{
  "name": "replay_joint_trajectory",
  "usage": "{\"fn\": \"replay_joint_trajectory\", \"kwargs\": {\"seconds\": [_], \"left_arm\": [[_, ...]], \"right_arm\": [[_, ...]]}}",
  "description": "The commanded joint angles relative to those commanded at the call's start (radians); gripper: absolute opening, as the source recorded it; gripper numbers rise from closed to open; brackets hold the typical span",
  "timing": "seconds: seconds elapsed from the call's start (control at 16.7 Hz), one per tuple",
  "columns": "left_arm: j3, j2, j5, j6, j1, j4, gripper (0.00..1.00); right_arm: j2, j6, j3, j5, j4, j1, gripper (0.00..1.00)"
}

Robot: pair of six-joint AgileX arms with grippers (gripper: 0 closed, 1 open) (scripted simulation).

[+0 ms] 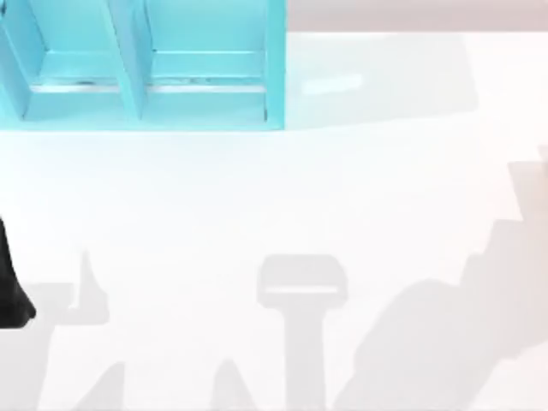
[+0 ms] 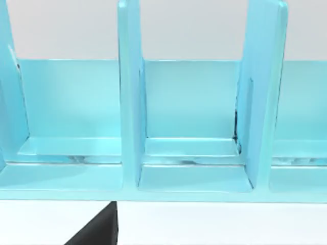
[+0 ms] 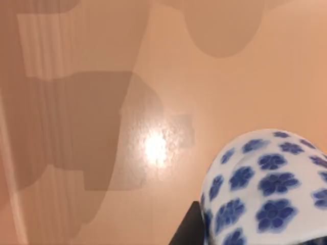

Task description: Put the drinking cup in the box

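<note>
White worktop [image 1: 257,197] spans the top view, crossed by grey shadows of the arms. At its far left stands the turquoise box [image 1: 141,64], an open rack split by upright dividers into compartments; the compartments seen from above hold nothing.

Top view: a black part of the left arm [image 1: 10,291] enters at the left edge, well apart from the box.

Left wrist view: the box [image 2: 194,178] is seen from the front, with two upright dividers [image 2: 130,92] marking off a whole compartment in the middle and parts of two others beside it. Each has a bare floor and back wall. A black part of the left pincer [image 2: 99,229] crosses the lower edge; whether its fingers are apart or together cannot be told.

Right wrist view: the drinking cup [image 3: 268,189], white with blue flowers, sits close before the camera over a tan, shadowed surface [image 3: 102,127]. A dark finger [image 3: 189,227] of the right pincer lies against its side; whether the pincer is clamped on it cannot be told.
</note>
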State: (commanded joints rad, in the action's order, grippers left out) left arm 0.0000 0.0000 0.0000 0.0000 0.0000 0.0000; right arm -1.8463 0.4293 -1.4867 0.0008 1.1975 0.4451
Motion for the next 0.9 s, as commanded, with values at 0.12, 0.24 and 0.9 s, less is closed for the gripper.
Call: {"fn": "replay_joint_trajectory", "kwargs": {"seconds": [0.12, 0.24, 0.9], "left_arm": [[0.0, 0.0, 0.0, 0.0, 0.0, 0.0, 1.0], [0.0, 0.0, 0.0, 0.0, 0.0, 0.0, 1.0], [0.0, 0.0, 0.0, 0.0, 0.0, 0.0, 1.0]], "right_arm": [[-0.004, 0.001, 0.027, 0.001, -0.027, 0.0, 0.0], [-0.004, 0.001, 0.027, 0.001, -0.027, 0.0, 0.0], [-0.004, 0.001, 0.027, 0.001, -0.027, 0.0, 0.75]]}}
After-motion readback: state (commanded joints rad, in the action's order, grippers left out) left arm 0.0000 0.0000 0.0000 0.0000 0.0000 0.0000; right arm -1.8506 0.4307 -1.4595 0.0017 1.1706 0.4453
